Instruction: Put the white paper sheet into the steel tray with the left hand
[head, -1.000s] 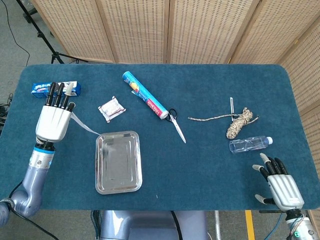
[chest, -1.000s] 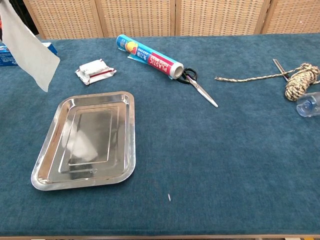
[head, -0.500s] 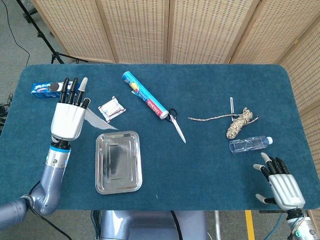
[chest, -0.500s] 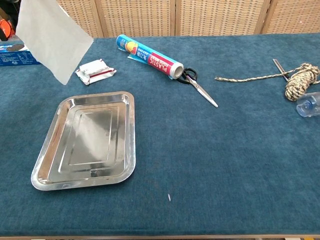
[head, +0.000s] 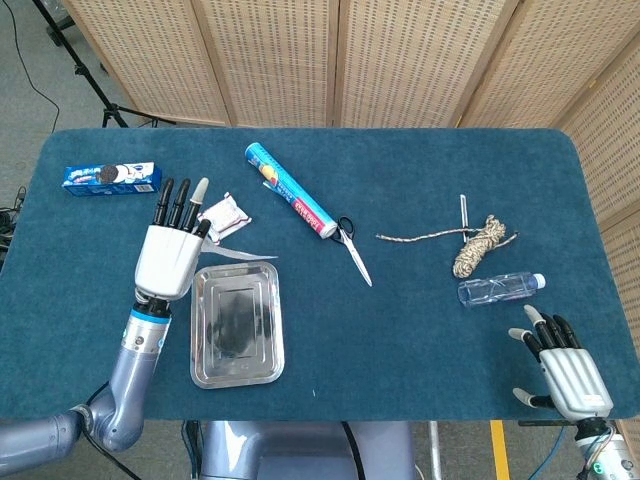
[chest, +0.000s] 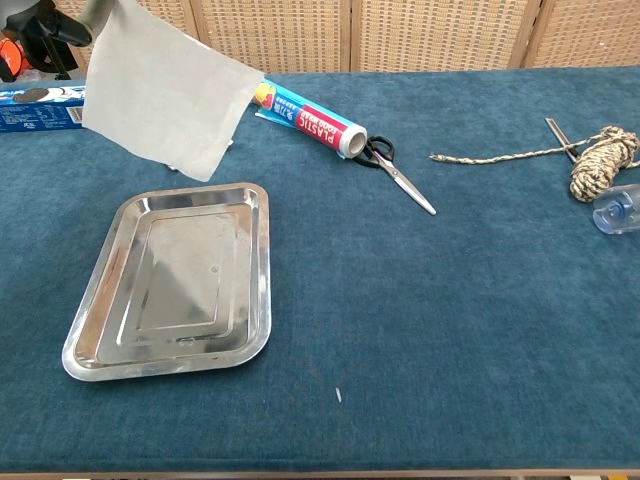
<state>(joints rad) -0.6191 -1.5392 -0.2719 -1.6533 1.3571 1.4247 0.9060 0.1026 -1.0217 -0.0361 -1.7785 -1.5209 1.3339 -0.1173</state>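
Left hand (head: 170, 258) pinching white paper sheet (chest: 168, 98) above steel tray (chest: 90, 345); chest view shows sheet's full face, head view only edge. Right hand (head: 568, 374) spread, empty.

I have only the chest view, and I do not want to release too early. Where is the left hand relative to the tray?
Observer: In the head view the left hand is beside the tray's far left corner, not over its middle.
Operator: And where does the sheet hang?
Observer: The sheet shows edge-on there, over the tray's far rim.
Operator: Is something behind the sheet? It blocks my view.
Observer: Yes, a small packet lies on the table just beyond the fingers.
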